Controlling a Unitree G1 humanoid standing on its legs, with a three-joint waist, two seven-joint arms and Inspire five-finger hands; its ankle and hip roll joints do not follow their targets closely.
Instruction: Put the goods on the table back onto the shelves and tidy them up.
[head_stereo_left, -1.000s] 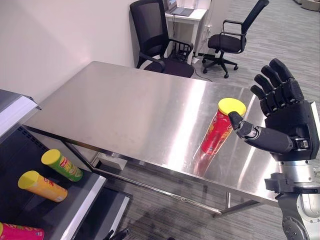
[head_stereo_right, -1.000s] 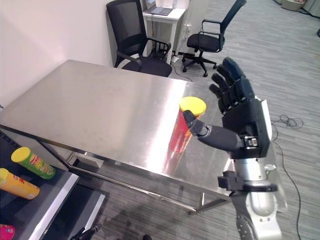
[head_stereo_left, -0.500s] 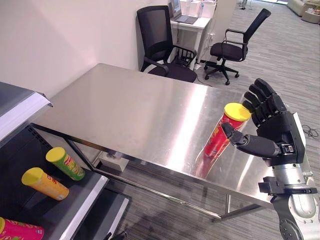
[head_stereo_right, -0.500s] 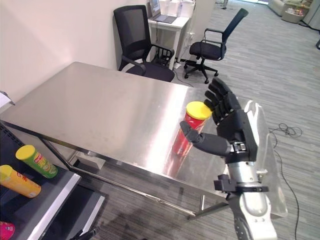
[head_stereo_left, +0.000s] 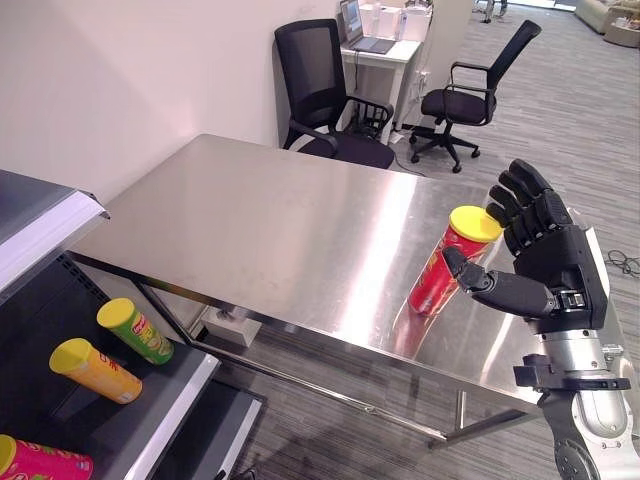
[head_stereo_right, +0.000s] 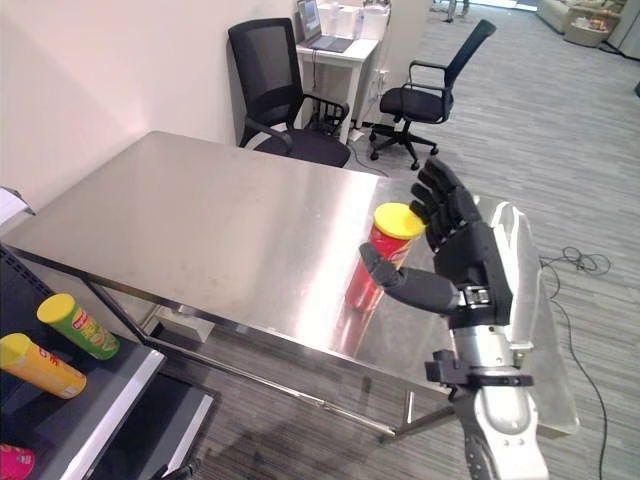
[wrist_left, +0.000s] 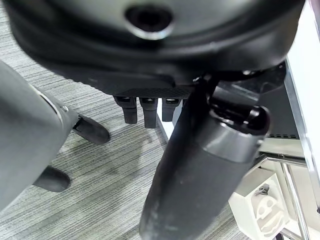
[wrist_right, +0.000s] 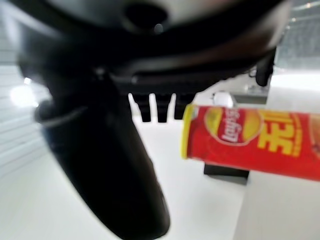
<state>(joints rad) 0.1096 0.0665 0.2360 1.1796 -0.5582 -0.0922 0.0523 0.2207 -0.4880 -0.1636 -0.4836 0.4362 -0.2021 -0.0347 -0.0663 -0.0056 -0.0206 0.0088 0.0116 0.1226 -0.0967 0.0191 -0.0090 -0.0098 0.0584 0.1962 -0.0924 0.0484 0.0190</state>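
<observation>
R hand dropped nearer red can, fingers spread.

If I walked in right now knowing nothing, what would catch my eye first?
Probably the red can with a yellow lid standing alone near the right front of the shiny steel table, with the robot's open right hand spread right beside it, thumb toward it. Next, three more cans, green, orange and pink, standing on the dark shelf at lower left.

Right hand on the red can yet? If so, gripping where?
Nothing held. The right hand is open beside the upright red can on the table, thumb in front of it, fingers behind its yellow lid, not closed on it. Left hand holds nothing.
</observation>
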